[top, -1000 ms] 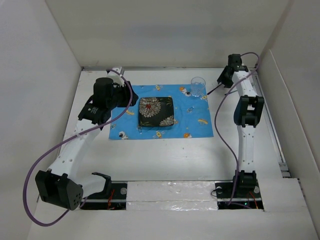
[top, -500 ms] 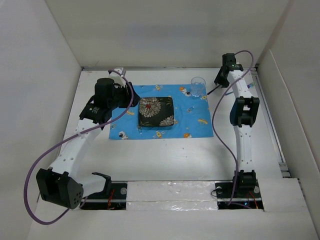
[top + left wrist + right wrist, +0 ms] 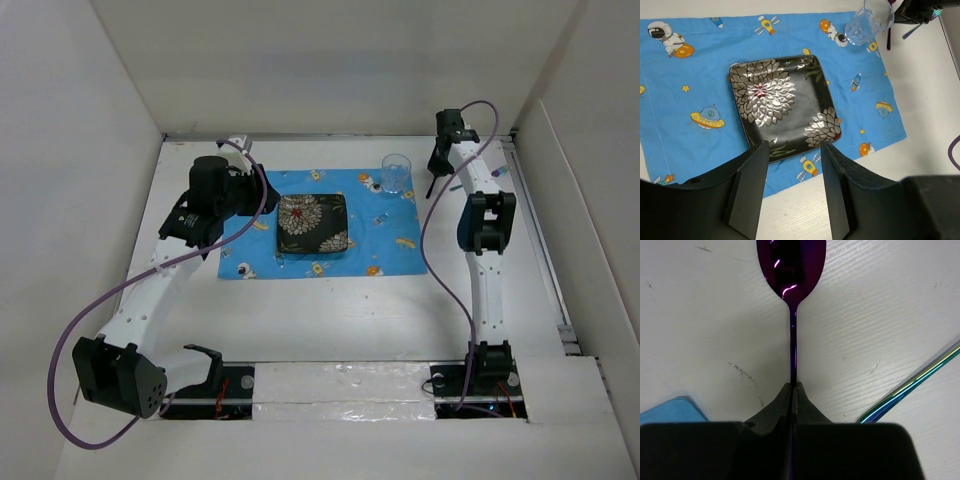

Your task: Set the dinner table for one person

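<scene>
White bench [image 3: 330,310] filled whole walled box, under everything. Blue space-print cloth [image 3: 385,245] lay mid-bench. Dark flowery plate [image 3: 313,223] sat on cloth; left pincer [image 3: 795,147] hung above it, wide open, empty. Clear glass [image 3: 396,173] stood on cloth's far right corner. Right pincer [image 3: 792,390] was pinched tight on purple spoon [image 3: 792,270], over bare bench, iridescent utensil handle [image 3: 910,390] nearby

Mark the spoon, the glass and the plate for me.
spoon [image 3: 791,265], right wrist view, on its bowl.
glass [image 3: 869,22], left wrist view, on its clear wall.
plate [image 3: 784,107], left wrist view, on its flowered middle.
</scene>
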Robot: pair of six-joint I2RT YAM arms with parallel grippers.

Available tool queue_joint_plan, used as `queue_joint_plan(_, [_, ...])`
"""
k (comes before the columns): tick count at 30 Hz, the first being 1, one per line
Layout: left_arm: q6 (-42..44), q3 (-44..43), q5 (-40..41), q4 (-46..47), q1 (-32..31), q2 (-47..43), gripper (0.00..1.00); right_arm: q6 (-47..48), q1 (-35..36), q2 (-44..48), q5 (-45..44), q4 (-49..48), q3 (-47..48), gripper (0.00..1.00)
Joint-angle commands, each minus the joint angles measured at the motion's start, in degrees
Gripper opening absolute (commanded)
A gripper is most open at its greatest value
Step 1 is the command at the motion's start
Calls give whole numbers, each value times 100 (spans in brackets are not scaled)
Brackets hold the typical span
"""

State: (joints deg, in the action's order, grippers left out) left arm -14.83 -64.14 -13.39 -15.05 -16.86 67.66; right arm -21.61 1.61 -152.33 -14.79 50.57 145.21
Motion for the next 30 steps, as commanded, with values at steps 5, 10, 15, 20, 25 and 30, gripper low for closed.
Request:
queue_joint_plan(5, [-20, -125, -155, 178, 8, -174, 42, 95, 85, 1255, -121, -792, -1477, 0])
queue_joint_plan(10, [-204, -81, -348, 300, 8, -200, 42, 60, -55, 2294, 63, -1136, -1732, 0])
queue_joint_plan(15, [-494, 76, -612, 555, 8, -148, 41, -72, -169, 3443, 423, -1137, -2450, 0])
queue_joint_plan(20, [-652, 103, -595, 556, 8, -104, 41, -89, 58, 5044, 1222, -1820, -4094, 0])
queue_joint_plan(25, [-802, -54, -481, 485, 8, -77, 41, -81, 822, 6284, 2216, -1928, -5736, 0])
queue_joint_plan(30, [-828, -187, -331, 415, 8, -33, 42, -238, 1780, 6962, 2130, -2190, -6899, 0])
